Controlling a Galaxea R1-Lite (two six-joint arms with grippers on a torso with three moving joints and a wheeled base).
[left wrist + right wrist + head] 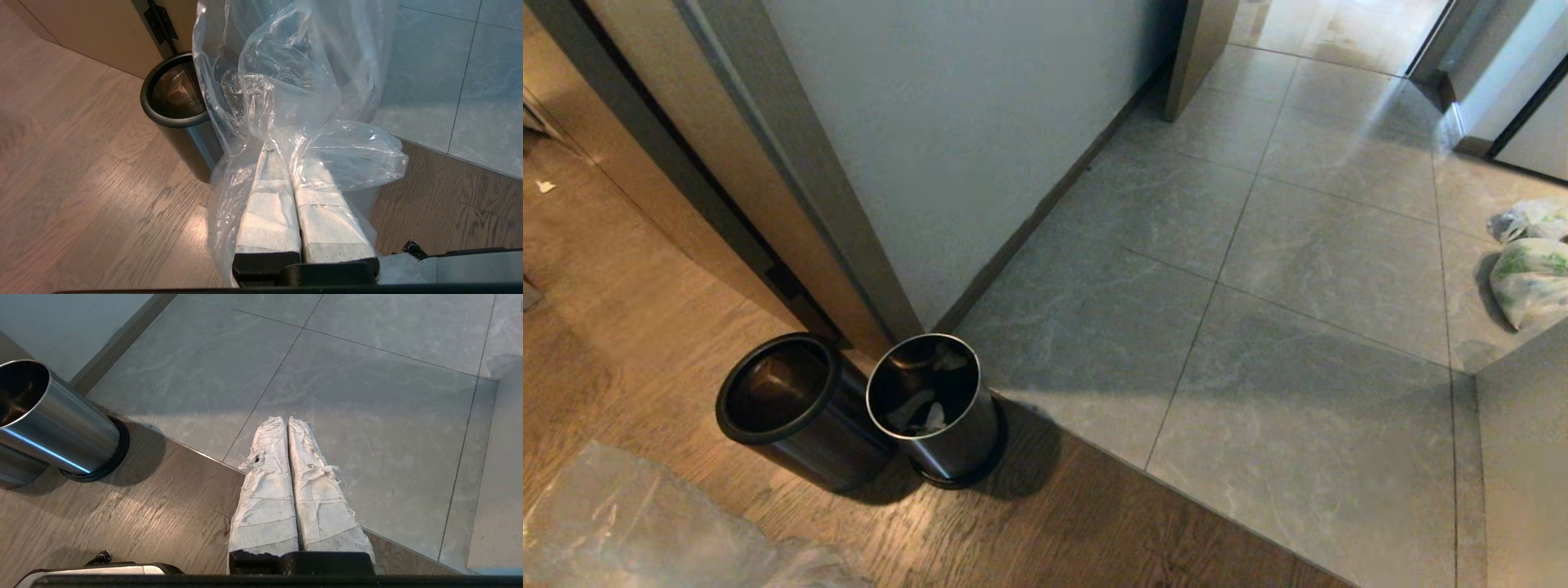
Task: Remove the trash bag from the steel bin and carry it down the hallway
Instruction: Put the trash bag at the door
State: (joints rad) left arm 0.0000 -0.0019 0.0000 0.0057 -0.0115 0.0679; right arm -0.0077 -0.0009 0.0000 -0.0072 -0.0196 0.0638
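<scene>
Two bins (783,408) stand touching at the doorway, only the dark one empty. Left gripper (286,153) pinches the clear trash bag (294,90) between closed fingers, at seven o'clock in the head view, ready for carrying toward the hallway (1258,245) at one o'clock. Right gripper (287,421) rests closed, empty.

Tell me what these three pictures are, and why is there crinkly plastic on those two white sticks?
They come from a robot's three cameras: one on its head, one on each wrist. The white sticks are gripper fingers wrapped in tape. The left gripper is shut on the trash bag, a clear plastic bag already out of the steel bin. The right gripper is shut and holds nothing. A second shiny can stands beside the bin on the wood floor, with scraps inside. Ahead lies the hallway, where white bags with green print sit.
</scene>
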